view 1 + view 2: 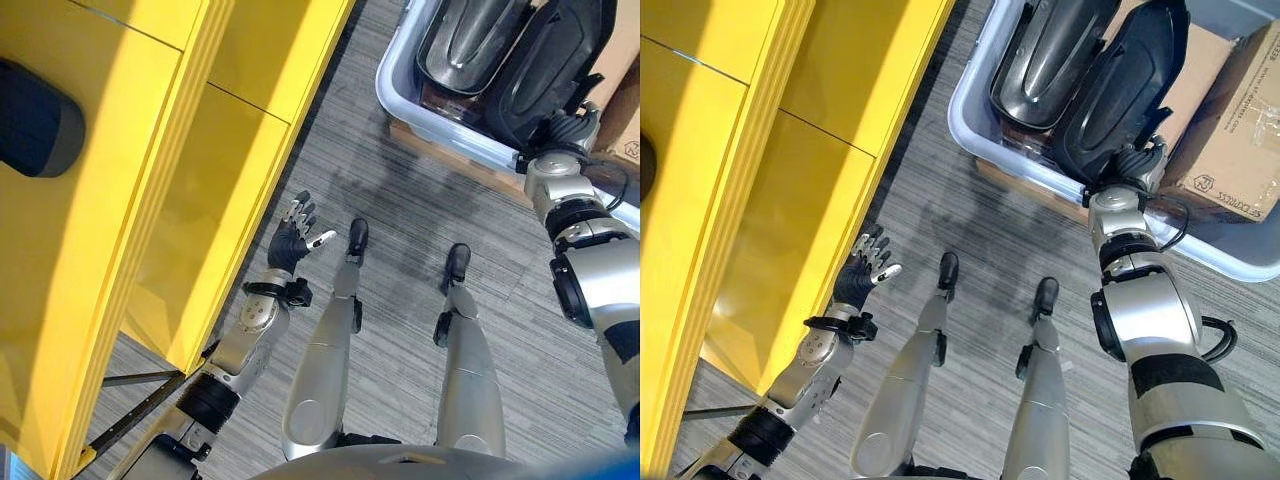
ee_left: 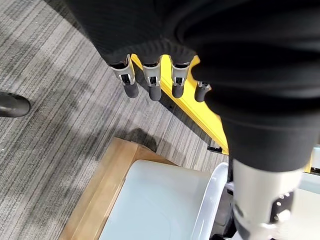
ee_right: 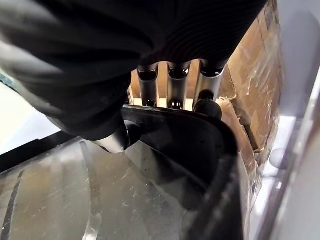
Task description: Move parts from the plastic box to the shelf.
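A pale plastic box (image 1: pixel 970 112) stands on the floor at the upper right and holds two dark glossy shell parts, a grey one (image 1: pixel 1050 50) and a black one (image 1: pixel 1125 85). My right hand (image 1: pixel 1135 162) is at the box's near rim. Its fingers (image 3: pixel 175 90) curl over the edge of the black part (image 3: pixel 190 145), with the thumb against the inner face. My left hand (image 1: pixel 293 240) hangs open over the carpet beside the yellow shelf (image 1: pixel 200 190), holding nothing. Another dark part (image 1: pixel 35 120) lies on the shelf at the far left.
Cardboard boxes (image 1: pixel 1230 140) sit in the plastic box to the right of the parts. A wooden board (image 1: pixel 450 150) lies under the box. Grey carpet separates the shelf and the box.
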